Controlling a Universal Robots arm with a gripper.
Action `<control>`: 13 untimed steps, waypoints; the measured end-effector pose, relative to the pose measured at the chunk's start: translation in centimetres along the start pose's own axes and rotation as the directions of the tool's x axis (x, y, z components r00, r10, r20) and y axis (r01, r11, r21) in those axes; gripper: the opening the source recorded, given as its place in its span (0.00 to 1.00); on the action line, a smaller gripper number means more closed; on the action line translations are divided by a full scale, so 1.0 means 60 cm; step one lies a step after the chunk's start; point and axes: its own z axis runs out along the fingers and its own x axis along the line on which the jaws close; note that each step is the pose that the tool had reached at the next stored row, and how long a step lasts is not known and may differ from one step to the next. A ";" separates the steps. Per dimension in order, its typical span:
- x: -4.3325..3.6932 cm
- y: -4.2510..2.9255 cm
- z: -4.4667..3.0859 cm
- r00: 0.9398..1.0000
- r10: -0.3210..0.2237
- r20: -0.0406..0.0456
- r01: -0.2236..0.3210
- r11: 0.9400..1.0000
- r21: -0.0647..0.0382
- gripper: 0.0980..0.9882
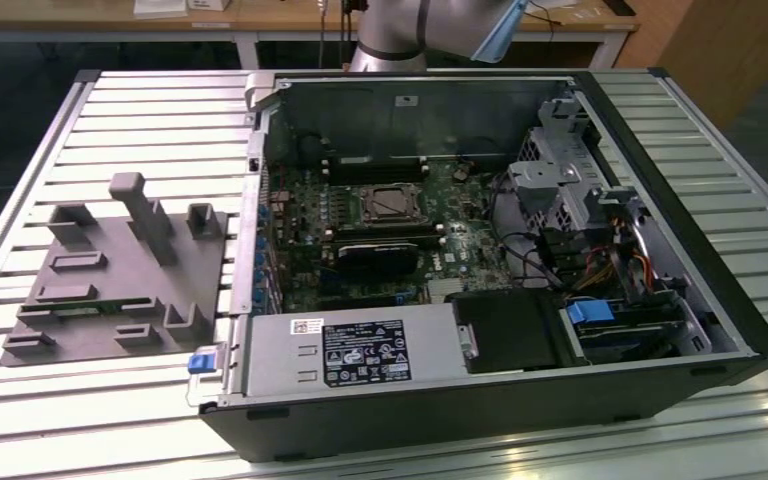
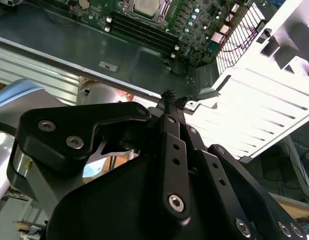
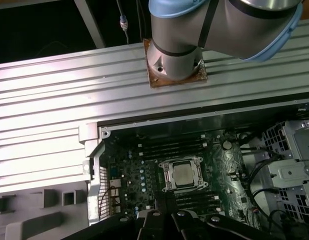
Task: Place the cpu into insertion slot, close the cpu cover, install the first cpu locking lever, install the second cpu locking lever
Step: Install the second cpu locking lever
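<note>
The cpu (image 3: 183, 173) lies flat in the insertion slot (image 3: 163, 176) on the motherboard, its silver-grey top facing up; it also shows in the exterior view (image 1: 388, 204). A silvery cpu cover (image 3: 183, 160) frames the chip and looks flat around it. I cannot make out how the locking levers stand. My gripper (image 2: 173, 96) hangs well above the open case, its black fingers (image 2: 169, 130) drawn together with nothing between them. In the first wrist view the gripper (image 3: 165, 202) hovers high over the board, apart from the socket.
The open computer case (image 1: 257, 130) lies on a slatted metal table (image 1: 157, 110). A labelled power supply (image 1: 344, 350), a drive cage (image 1: 571, 190) and cables line the case's near side and the exterior view's right. A grey fixture block (image 1: 117, 270) sits on the exterior view's left. The arm's base (image 3: 174, 55) is bolted behind the case.
</note>
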 end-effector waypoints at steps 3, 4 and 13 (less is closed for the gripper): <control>0.000 -0.003 0.009 1.000 0.000 0.000 0.000 1.000 0.000 0.00; -0.001 -0.004 0.012 1.000 0.000 0.000 0.000 1.000 0.000 0.00; -0.002 -0.013 0.037 1.000 0.000 0.000 0.000 1.000 0.000 0.00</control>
